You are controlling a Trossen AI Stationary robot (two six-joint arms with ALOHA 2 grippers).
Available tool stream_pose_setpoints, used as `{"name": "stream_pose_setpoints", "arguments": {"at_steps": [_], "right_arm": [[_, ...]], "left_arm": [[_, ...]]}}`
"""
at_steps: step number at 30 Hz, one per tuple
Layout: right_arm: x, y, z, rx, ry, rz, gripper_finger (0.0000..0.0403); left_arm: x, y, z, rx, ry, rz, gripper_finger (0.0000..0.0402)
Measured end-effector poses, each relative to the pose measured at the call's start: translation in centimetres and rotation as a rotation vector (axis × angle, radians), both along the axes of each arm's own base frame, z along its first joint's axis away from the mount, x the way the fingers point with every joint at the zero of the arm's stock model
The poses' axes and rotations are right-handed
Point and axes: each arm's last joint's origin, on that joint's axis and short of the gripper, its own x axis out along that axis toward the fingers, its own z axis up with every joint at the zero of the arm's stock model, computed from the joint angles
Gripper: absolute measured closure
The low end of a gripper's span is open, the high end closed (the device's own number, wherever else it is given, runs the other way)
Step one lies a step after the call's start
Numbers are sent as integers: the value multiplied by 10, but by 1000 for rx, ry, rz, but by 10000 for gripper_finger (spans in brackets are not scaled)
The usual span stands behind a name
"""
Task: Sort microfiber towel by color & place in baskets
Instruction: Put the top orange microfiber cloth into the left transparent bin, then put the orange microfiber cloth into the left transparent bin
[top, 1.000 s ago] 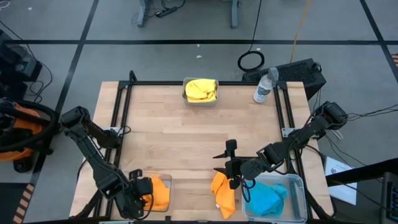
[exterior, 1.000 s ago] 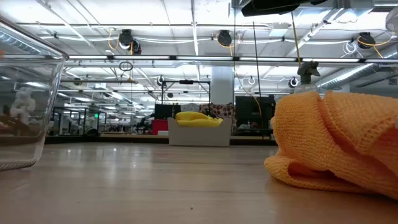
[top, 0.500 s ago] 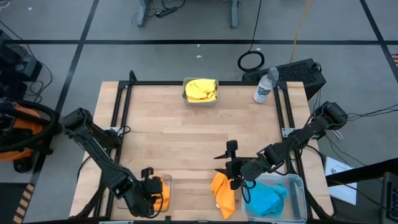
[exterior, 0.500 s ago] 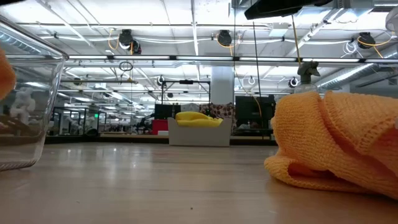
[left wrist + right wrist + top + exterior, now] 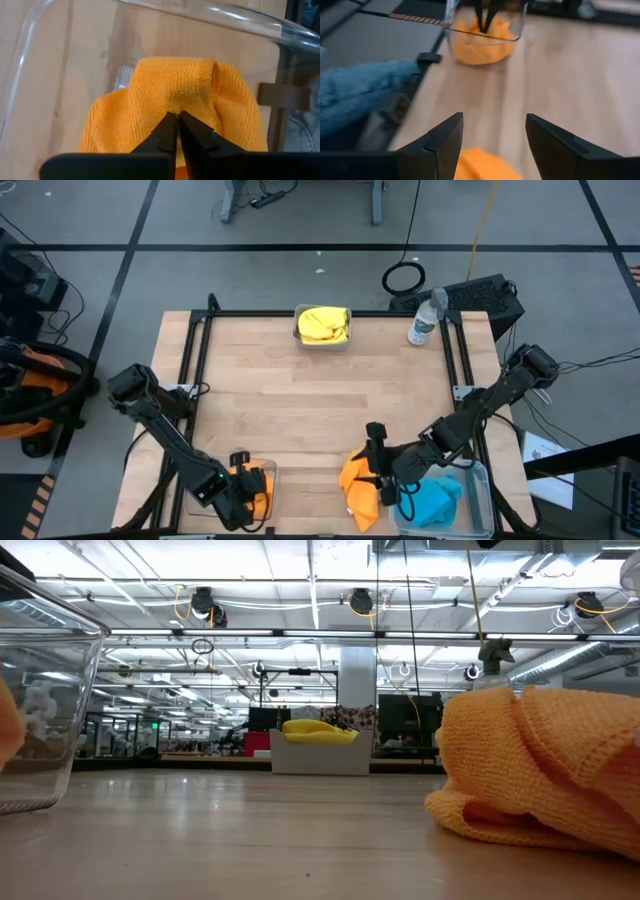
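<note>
An orange microfiber towel (image 5: 170, 95) lies bunched in the clear basket (image 5: 262, 472) at the table's near left, with my left gripper (image 5: 177, 116) shut on it. A second orange towel (image 5: 357, 488) lies heaped on the table near the front edge and fills the right of the low view (image 5: 540, 780). My right gripper (image 5: 375, 468) hovers open just above its far side, and the towel's edge (image 5: 480, 167) shows below its fingers. A blue towel (image 5: 435, 500) lies in the near-right basket (image 5: 482, 480). A yellow towel (image 5: 322, 323) lies in the small far basket (image 5: 300, 338). My left gripper pinches a raised fold (image 5: 175, 102) at the middle of the orange towel between its two fingertips. The fingers slant down into the basket. The towel puckers toward them, and its lower part rests on the basket's floor.
A clear water bottle (image 5: 424, 320) stands at the far right corner. A black frame rail (image 5: 200, 360) runs along the table's edges. Bare wood lies in the table's middle.
My left gripper has shut on the orange towel in the near-left basket, and the towel has bunched toward its fingers. My right gripper has gone toward the table's near edge and over the orange towel on the table, staying open.
</note>
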Motion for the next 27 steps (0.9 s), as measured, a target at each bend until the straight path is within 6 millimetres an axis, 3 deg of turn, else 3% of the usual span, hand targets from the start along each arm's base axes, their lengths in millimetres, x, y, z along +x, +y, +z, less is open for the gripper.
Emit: {"name": "stream_pose_setpoints", "arguments": {"at_steps": [6,16,21,27], "right_arm": [[3,17,1,0,158,20,193],[43,42,-22,-132,457,25,158],[68,39,-41,-175,647,-8,111],[87,25,-69,-159,801,-44,84]], "left_arm": [[0,1,9,-44,-11,23,343],[-4,8,42,-164,-67,43,202],[-7,11,55,-188,-117,9,169],[-1,12,61,-97,-286,-4,167]]}}
